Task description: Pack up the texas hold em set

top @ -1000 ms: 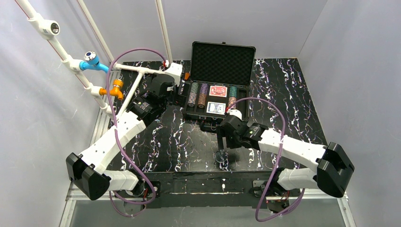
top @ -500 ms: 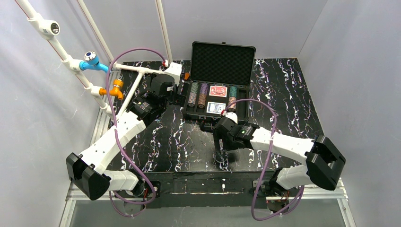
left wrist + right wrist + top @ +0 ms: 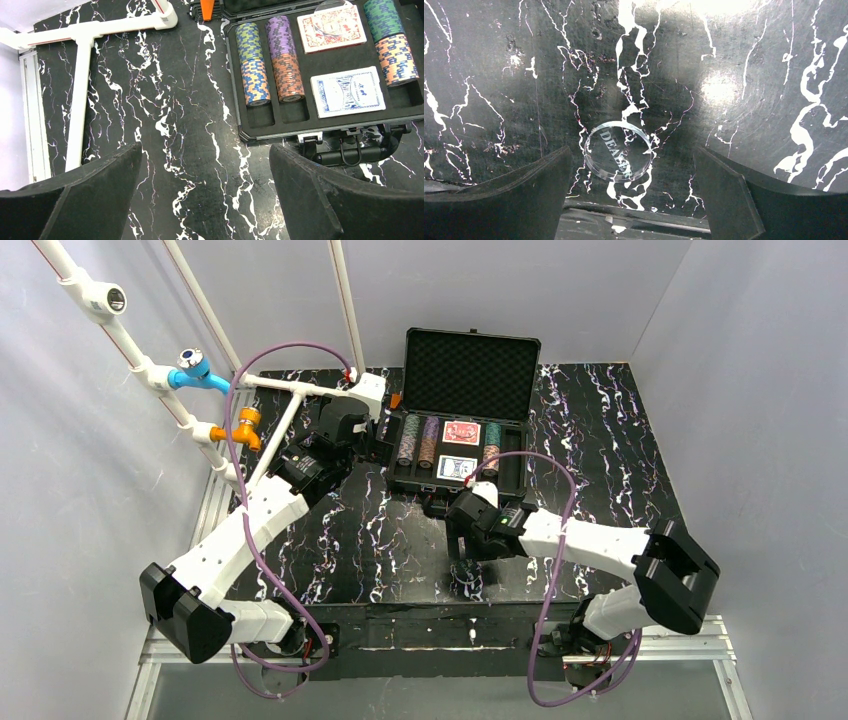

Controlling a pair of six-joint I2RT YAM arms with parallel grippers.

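The texas hold em set's black briefcase (image 3: 512, 472) lies open at the table's back, its foam-lined lid upright. Rows of striped chips (image 3: 252, 62) partly fill its slots beside a red-backed deck (image 3: 331, 28) and a blue-backed deck (image 3: 347, 91). My left gripper (image 3: 378, 448) hovers open over bare table left of the case (image 3: 240, 127), holding nothing. A clear round dealer button (image 3: 619, 157) lies flat on the table near the front edge. My right gripper (image 3: 633, 155) is open, and the button sits between its fingers, nearer the left one, untouched.
A white pipe frame (image 3: 300, 390) lies on the table's left back, seen in the left wrist view as a T-piece (image 3: 80, 37). An orange part (image 3: 206, 7) sits by the case's left back corner. The case handle (image 3: 350, 152) faces the arms. Grey walls enclose the table.
My right arm has swung left and drawn in, carrying its open gripper slightly left toward the table's front. The left arm has not moved.
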